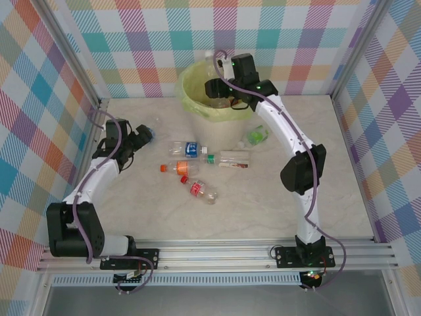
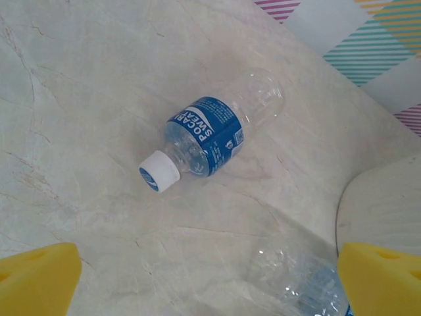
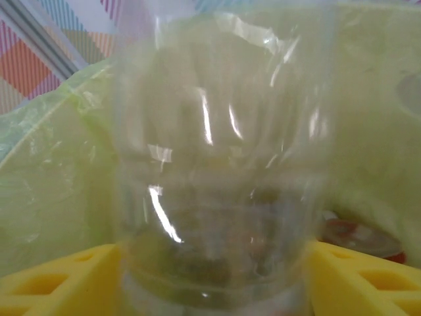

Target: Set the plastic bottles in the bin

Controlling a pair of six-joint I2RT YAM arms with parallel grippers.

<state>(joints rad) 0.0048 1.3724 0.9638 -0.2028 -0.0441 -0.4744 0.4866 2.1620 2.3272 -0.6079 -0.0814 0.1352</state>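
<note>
The tabletop (image 1: 263,210) was a cream, marble-patterned surface. It was enclosed by plaid walls (image 1: 39,99) in many colours, with an aluminium frame (image 1: 223,250) along the lower edge of the top view.

The bin (image 1: 220,128), round and cream, stood at the upper centre of the tabletop and was lined with a yellow-green bag (image 3: 59,164). The right gripper (image 1: 219,91) hung over its mouth. In the right wrist view a clear bottle (image 3: 217,164) stood between the yellow pads (image 3: 52,280), with the bag behind it. Whether the pads pressed on it could not be told. A reddish item (image 3: 355,237) lay inside the bag at lower right, too blurred to identify.

Loose bottles lay on the tabletop below the bin:
- a blue-labelled bottle (image 1: 187,150)
- a green-capped bottle (image 1: 230,159)
- an orange-capped bottle (image 1: 176,168)
- a red-labelled bottle (image 1: 200,191)
- a green bottle (image 1: 256,135), just beside the bin's base at right

The left gripper (image 1: 141,137), at left centre, stood wide apart and held nothing. A blue-labelled bottle (image 2: 302,286) lay on the tabletop beneath it.
</note>
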